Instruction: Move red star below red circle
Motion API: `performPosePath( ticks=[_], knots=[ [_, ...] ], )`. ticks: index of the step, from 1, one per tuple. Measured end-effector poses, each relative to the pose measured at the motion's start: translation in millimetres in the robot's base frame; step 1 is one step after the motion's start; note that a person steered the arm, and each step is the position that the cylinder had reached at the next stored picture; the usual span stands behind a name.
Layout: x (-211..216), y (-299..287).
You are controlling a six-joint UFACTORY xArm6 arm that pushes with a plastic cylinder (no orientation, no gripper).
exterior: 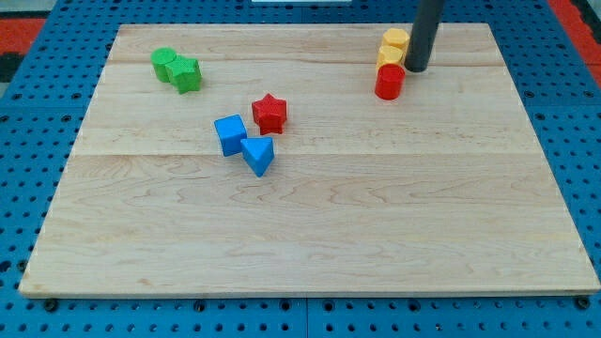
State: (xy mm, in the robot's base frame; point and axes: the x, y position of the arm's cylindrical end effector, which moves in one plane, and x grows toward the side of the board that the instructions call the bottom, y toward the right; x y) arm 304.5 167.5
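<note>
The tabletop (310, 235) is a pale wooden board on a blue pegboard, and most of its near half is bare. The arm has no jaws, so there is nothing to open or close; it ends in a dark rod whose tip (414, 69) rests at the far right, touching or just beside the red circle (389, 82) on that block's right, with two yellow blocks (393, 46) stacked in line just beyond the circle. The red star (269, 113) sits left of centre, well apart from the circle, with the blue cube (230, 134) and blue triangle (258, 154) close on its near-left side. Two green blocks (177, 69) lie at the far left, out of the way. To do this step well, the tip would probably best leave the circle without nudging it, travel round the far side of the star, and settle on the star's left, slightly far, face. From there a push to the right and a little nearer should carry the star to the open wood just on the near side of the circle. The blue pair leaves little room on the star's left, so the approach is likely tight. The path rightward is clear, and the board's right edge lies well beyond the goal, so overshoot off the edge seems unlikely.
</note>
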Motion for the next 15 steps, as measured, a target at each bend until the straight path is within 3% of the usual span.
performPosePath(
  ticks=[1, 2, 3, 5, 6, 8, 10, 11, 15],
  knots=[
    [77.8, 14.1],
    [104.3, -67.1],
    [104.2, -177.7],
    [97.7, -289.5],
    [61.8, -287.7],
    [82.5, -207.7],
    [118.2, -198.3],
    [89.5, -165.5],
    [86.7, -73.4]
  ],
)
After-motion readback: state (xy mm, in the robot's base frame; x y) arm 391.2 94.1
